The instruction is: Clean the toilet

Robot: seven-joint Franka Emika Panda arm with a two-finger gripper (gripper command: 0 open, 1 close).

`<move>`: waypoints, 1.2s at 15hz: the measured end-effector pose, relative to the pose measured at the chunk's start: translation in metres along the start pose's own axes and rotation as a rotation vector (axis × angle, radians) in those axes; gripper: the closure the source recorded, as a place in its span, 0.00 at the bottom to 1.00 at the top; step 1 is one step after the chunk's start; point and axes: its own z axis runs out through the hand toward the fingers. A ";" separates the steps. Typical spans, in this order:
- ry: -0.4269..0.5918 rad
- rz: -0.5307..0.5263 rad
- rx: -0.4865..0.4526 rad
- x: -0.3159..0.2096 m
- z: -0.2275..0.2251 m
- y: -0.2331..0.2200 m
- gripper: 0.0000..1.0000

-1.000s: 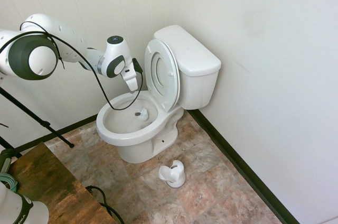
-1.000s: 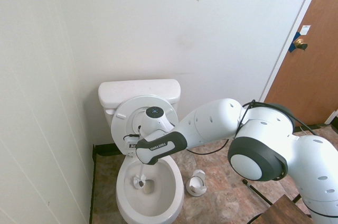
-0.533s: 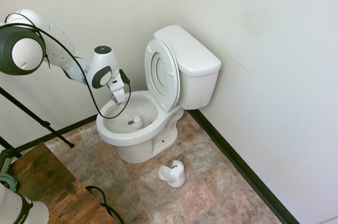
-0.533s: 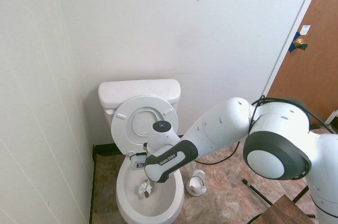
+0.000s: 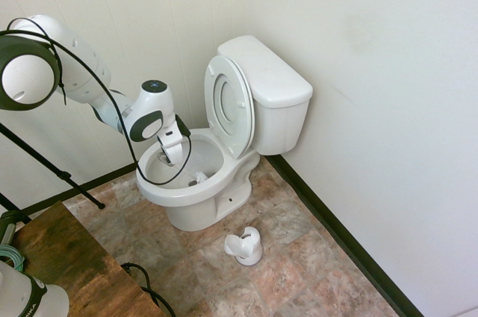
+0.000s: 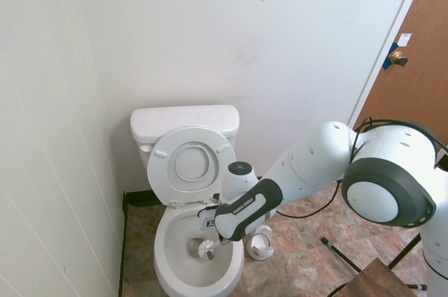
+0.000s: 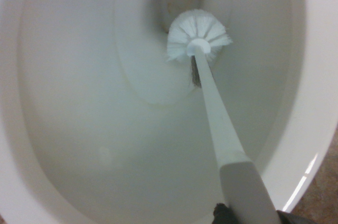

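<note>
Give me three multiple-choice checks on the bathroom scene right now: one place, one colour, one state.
1. Where is the toilet brush head?
A. in its holder
B. inside the toilet bowl
C. on the tank lid

2. What colour are the bristles?
A. white
B. blue
C. black

3. How does the toilet seat stand?
A. down
B. raised against the tank
C. removed

Answers:
1 B: the wrist view shows the head low in the toilet bowl, near the drain.
2 A: the bristles are white.
3 B: it stands upright before the tank.
</note>
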 end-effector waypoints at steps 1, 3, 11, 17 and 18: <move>-0.003 0.006 0.002 0.011 -0.001 0.004 1.00; -0.002 0.028 0.019 0.031 -0.006 0.004 1.00; 0.003 0.038 0.087 0.056 -0.022 -0.078 1.00; -0.001 0.032 0.119 0.025 -0.034 -0.124 1.00; 0.005 0.037 0.120 0.023 -0.035 -0.125 1.00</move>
